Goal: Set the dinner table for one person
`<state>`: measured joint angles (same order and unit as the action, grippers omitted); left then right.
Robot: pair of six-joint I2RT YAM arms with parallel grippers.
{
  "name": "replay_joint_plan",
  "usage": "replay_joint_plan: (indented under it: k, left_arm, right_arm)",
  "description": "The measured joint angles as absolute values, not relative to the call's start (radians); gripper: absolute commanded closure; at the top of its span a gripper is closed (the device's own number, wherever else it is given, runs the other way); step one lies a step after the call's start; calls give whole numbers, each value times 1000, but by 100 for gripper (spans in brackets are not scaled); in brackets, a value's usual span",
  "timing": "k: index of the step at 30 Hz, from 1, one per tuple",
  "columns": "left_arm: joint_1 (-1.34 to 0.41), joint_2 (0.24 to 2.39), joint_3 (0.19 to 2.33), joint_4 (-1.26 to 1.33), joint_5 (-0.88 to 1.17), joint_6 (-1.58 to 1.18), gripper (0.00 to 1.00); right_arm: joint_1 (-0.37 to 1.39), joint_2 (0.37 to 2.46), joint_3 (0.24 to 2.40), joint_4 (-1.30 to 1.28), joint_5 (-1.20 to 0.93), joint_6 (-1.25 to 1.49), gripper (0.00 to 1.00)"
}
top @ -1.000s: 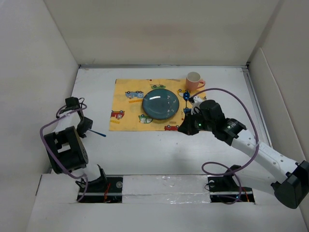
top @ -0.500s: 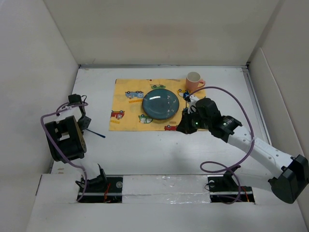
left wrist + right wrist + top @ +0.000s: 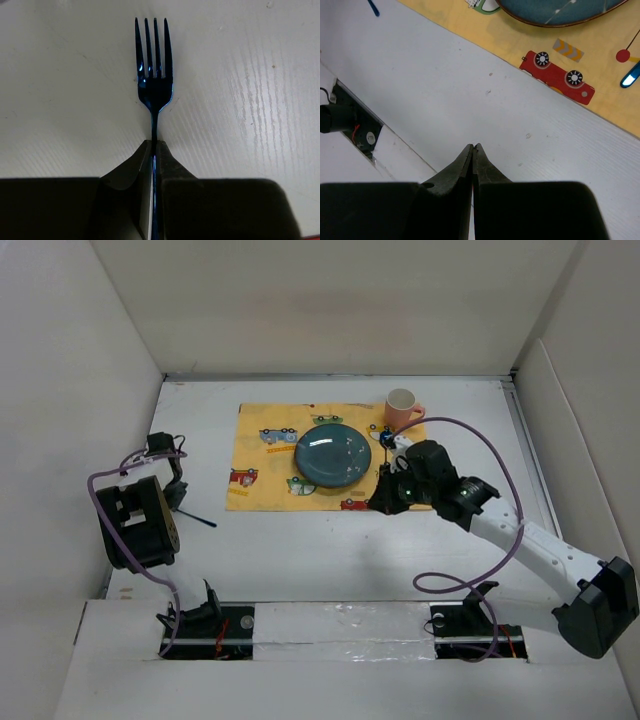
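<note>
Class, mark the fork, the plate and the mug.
fork [image 3: 154, 92], left wrist view, base of the tines.
plate [image 3: 333, 454], top external view, its bare centre.
mug [image 3: 401, 401], top external view, its open mouth.

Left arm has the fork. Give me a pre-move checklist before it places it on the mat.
1. Fork grip: ok. The left gripper is shut on the handle, with the tines straight ahead.
2. Fork clear of the dinner table: cannot tell.
3. Strip of mat left of the plate: ok, it shows only printed cars.
4. Plate position: ok, it sits on the mat.
5. Right gripper: ok. It is shut, empty, and on the mat's right side, away from the drop spot.
6. Blue item right of the plate: cannot tell, mostly hidden.
</note>
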<state>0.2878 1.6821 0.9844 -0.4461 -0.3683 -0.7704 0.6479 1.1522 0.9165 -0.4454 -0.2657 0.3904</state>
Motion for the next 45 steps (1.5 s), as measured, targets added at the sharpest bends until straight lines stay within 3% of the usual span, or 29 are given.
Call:
replay_joint_plan:
  k: [10, 16, 23, 34, 45]
  left_arm:
    - [234, 1586, 1071, -542, -379, -621, 100]
    - [-63, 1582, 1361, -577, -430, -500, 100]
    - [-331, 1783, 1620, -651, -474, -390, 100]
    - [-381, 2066, 1700, -686, -534, -296, 100]
    - [-451, 2126, 1756, -640, -557, -257, 100]
  right_arm:
    - [620, 1163, 918, -445, -272, 389, 94]
    - [575, 1193, 920, -448, -273, 389, 95]
    - [506, 1197, 937, -471, -243, 398, 98]
    - [386, 1164, 939, -525, -188, 423, 97]
    - [324, 1148, 934, -571, -136, 430, 82]
